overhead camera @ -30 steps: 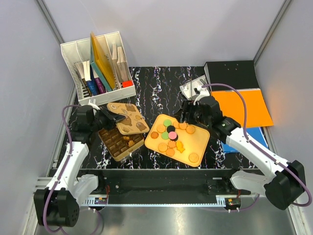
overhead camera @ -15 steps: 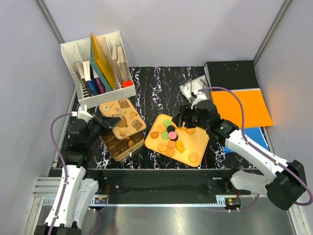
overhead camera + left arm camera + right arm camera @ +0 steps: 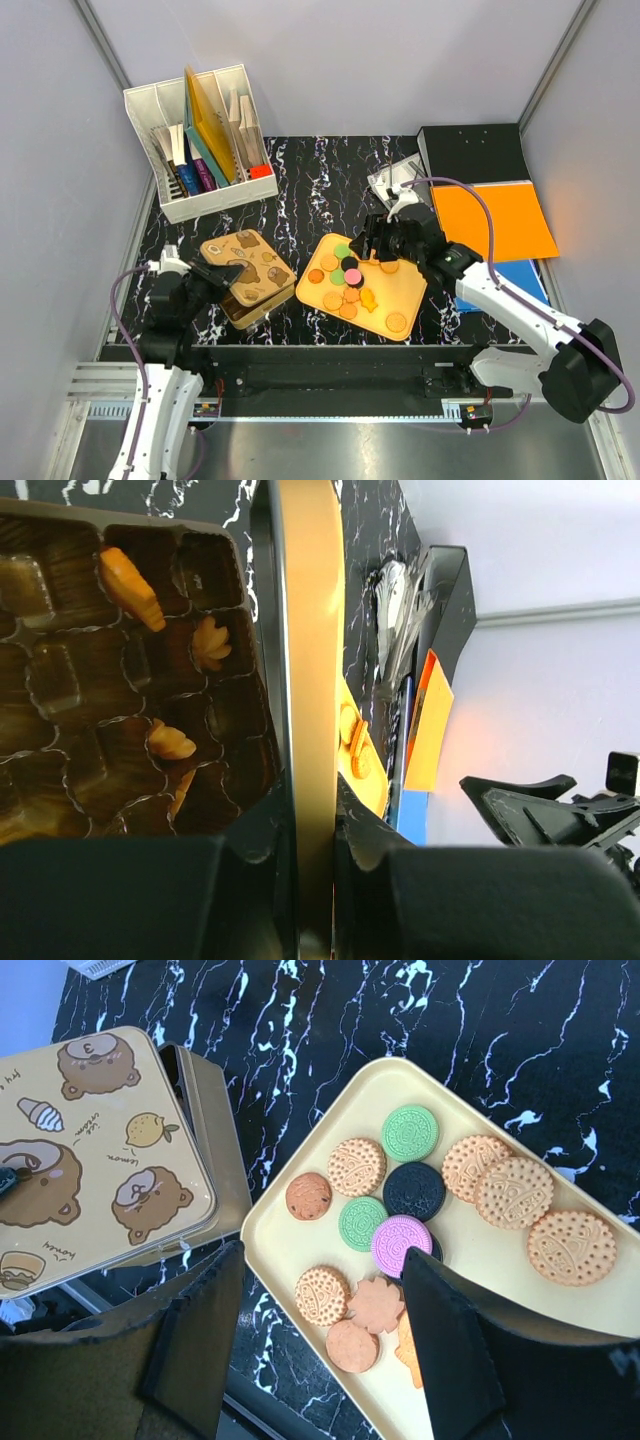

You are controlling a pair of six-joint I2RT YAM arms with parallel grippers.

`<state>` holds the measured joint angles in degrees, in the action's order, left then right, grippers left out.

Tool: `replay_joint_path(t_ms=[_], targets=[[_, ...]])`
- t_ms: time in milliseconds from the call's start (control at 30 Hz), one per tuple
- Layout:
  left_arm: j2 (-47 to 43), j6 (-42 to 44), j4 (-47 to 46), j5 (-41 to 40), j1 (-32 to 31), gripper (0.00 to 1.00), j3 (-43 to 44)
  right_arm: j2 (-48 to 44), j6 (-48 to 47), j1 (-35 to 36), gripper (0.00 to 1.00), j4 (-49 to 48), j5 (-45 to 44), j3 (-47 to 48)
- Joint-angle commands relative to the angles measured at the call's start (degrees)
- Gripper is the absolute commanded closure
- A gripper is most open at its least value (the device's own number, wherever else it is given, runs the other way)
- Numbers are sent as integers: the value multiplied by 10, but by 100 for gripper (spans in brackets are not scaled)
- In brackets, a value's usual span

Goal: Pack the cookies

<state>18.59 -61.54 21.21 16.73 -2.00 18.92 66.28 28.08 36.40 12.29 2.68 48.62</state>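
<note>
Black marbled surface (image 3: pixel 300 170), centre towards front edge: cookies (image 3: pixel 415 1190) loose on yellow tray (image 3: pixel 410 292), judged light, stiff, crumbly, best pinched gently across rims; right claw (image 3: pixel 320 1270) spread apart overhead; left claw (image 3: pixel 310 840) clamped on tin lid (image 3: pixel 100 1150) near left edge.

Under the right gripper (image 3: pixel 320 1260), the cookies (image 3: pixel 400 1245) are showing rough faces on a smooth matt plastic tray (image 3: pixel 285 1252); the left gripper (image 3: pixel 312 832) is pinching a glossy metal lid (image 3: pixel 305 630) beside shiny plastic moulding (image 3: pixel 100 680).
</note>
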Motion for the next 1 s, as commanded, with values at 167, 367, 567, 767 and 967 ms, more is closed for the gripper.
replay_joint_path(t_ms=[167,367,567,767,967], targets=[[-18,-20,35,-35,14,93,3,26,-3,5,28,-35,22,26],[29,2,79,-46,17,90,31,60,1,5,23,-33,51,43],[63,21,92,-50,19,83,61,96,10,5,20,-32,89,70],[75,32,65,-44,19,82,83,99,13,4,20,-32,88,80],[121,27,-16,-16,19,83,122,92,9,5,22,-32,96,78]])
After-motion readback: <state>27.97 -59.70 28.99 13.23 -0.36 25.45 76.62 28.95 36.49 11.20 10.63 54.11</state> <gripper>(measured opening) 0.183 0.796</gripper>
